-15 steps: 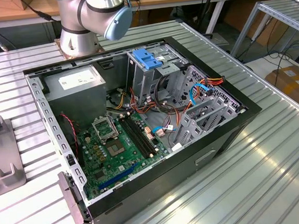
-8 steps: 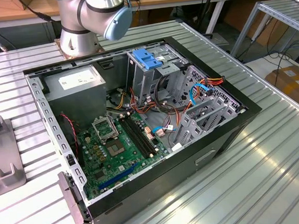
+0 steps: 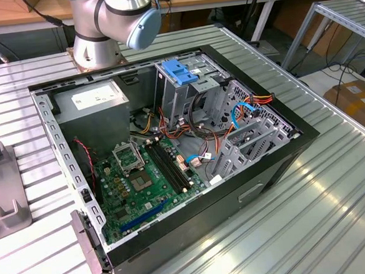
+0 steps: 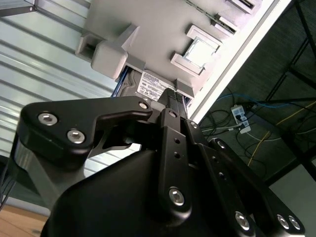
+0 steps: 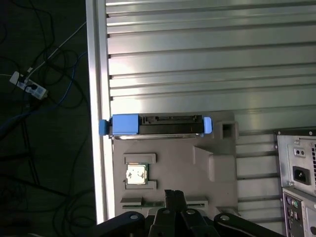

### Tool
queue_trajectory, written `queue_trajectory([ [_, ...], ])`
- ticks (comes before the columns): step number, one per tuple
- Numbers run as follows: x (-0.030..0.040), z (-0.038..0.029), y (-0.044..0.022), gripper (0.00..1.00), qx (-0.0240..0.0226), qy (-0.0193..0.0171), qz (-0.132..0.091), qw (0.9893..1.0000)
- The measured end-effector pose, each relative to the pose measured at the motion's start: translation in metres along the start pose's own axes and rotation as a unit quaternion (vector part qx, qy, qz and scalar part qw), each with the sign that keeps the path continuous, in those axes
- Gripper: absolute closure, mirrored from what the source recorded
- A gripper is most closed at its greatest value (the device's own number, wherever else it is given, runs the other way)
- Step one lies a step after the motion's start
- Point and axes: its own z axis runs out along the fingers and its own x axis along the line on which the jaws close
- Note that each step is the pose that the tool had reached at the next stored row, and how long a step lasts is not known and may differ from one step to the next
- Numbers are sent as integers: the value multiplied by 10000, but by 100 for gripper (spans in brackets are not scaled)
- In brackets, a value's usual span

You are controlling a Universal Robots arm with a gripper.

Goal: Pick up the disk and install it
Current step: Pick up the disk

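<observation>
Gripper (image 5: 175,193), pinched narrow and empty, is hovering near the disk (image 5: 157,125); I am judging pick-up pending, requiring wider jaws.

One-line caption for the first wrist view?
Disk stands on edge in the grey fixture; the gripper is apart from it.

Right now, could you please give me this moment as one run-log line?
stage: pre-pick | disk: slotted in grey holder, not gripped | gripper: near holder, apart from disk | computer case: side open
</observation>
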Motion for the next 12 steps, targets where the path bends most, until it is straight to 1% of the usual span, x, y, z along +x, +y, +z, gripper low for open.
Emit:
queue_trajectory([
  [4,0,0,0,90,-1,2,-42,10000],
  [10,0,0,0,90,-6,12,-264,9996],
  [12,0,0,0,90,-9,17,-389,9992],
])
